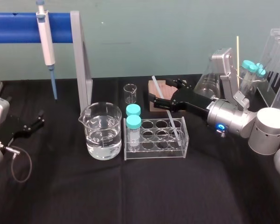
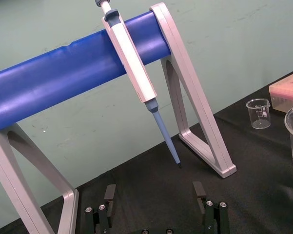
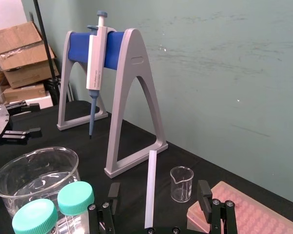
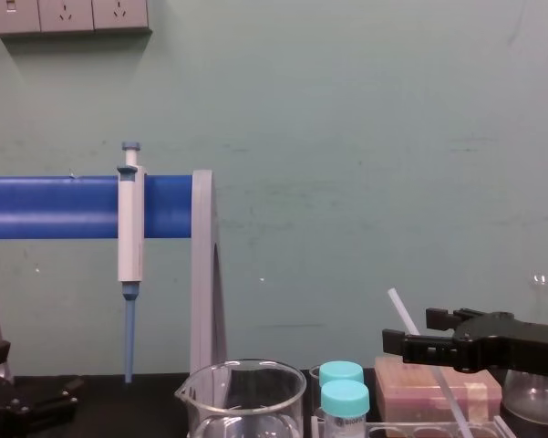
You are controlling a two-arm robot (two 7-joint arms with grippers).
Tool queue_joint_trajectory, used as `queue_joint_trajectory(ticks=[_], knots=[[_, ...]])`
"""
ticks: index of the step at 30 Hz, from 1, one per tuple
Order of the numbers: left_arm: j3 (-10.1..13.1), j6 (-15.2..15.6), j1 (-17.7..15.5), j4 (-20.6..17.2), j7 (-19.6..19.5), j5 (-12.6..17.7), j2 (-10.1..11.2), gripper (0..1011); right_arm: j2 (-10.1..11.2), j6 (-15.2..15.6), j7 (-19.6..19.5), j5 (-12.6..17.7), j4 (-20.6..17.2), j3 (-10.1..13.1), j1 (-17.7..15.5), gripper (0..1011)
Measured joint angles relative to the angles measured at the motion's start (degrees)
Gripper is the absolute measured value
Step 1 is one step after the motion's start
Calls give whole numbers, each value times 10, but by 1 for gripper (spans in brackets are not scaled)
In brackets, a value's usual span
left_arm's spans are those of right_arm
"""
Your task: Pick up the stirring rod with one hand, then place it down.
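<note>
At centre-right of the head frame we see the right gripper (image 1: 164, 92), jaws spread around the stirring rod (image 1: 173, 121) leaning in the rack (image 1: 156, 154). The left gripper (image 2: 154, 190) sits far left, jaws spread.

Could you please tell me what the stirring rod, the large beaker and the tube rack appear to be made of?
The stirring rod looks like frosted glass or plastic: whitish, translucent, matte; I cannot tell which. The large beaker seems clear glass, glossy, with water visible through its wall. The tube rack is probably clear acrylic: flat transparent panels with bright edges.
</note>
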Motion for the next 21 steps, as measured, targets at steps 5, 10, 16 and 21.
queue_joint_trajectory(ticks=[5, 10, 16, 21], knots=[[0, 0, 0, 0, 0, 0, 0, 1000, 0, -1, 0, 0, 0, 0, 0, 1000], [0, 0, 0, 0, 0, 0, 0, 1000, 0, -1, 0, 0, 0, 1, -1, 995], [0, 0, 0, 0, 0, 0, 0, 1000, 0, -2, 1, 0, -1, 1, -1, 864], [0, 0, 0, 0, 0, 0, 0, 1000, 0, -2, 1, 1, -1, 1, -1, 722]])
